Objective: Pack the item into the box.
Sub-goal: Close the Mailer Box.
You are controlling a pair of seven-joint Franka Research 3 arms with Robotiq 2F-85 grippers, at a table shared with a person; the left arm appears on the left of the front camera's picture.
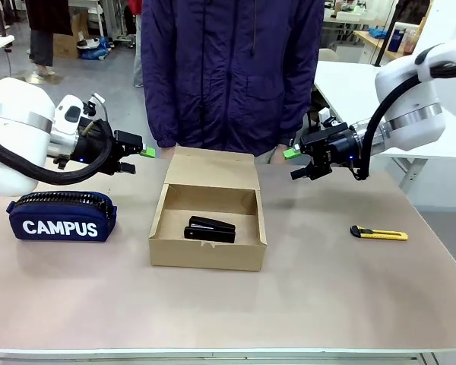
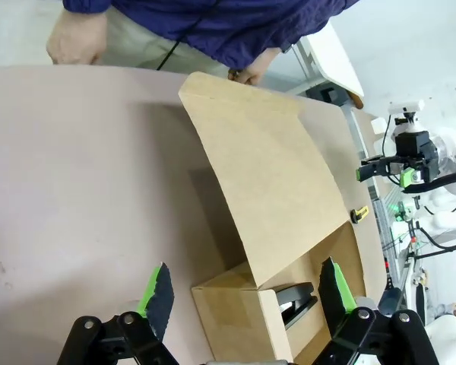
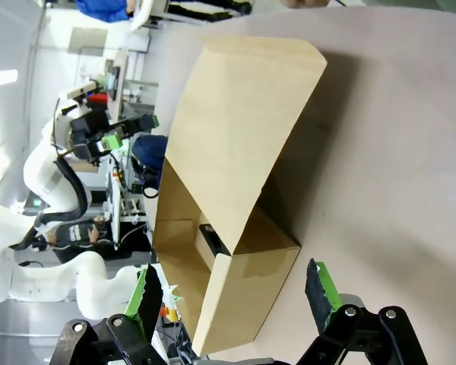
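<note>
**Stapler lay in the open box, both grippers empty**

Front view: the small black wedge-shaped stapler (image 1: 210,229) lay flat on the floor of the shallow brown cardboard box (image 1: 207,258), whose hinged lid flap (image 1: 213,169) stood tilted back at the box's 12 o'clock side. The left gripper (image 1: 139,158) hung above the surface (image 1: 327,296) at the box's 10 o'clock, jaws spread and holding nothing. The right gripper (image 1: 294,163) hung at 2 o'clock, likewise spread and empty. A navy fabric "CAMPUS" pencil case (image 1: 61,217) lay at the box's 9 o'clock, and a slim yellow-and-black utility knife (image 1: 378,233) at its 3 o'clock. A person in a dark blue jacket (image 1: 232,76) stood at 12 o'clock.

Left wrist view: the left gripper's green-padded fingers (image 2: 158,293) stood wide apart, clear of the box (image 2: 235,319). The stapler (image 2: 296,298) showed inside, under the raised flap (image 2: 266,175).

Right wrist view: the right gripper's fingers (image 3: 319,289) were wide apart over the surface, touching nothing. The stapler (image 3: 210,239) lay within the box (image 3: 251,281).
</note>
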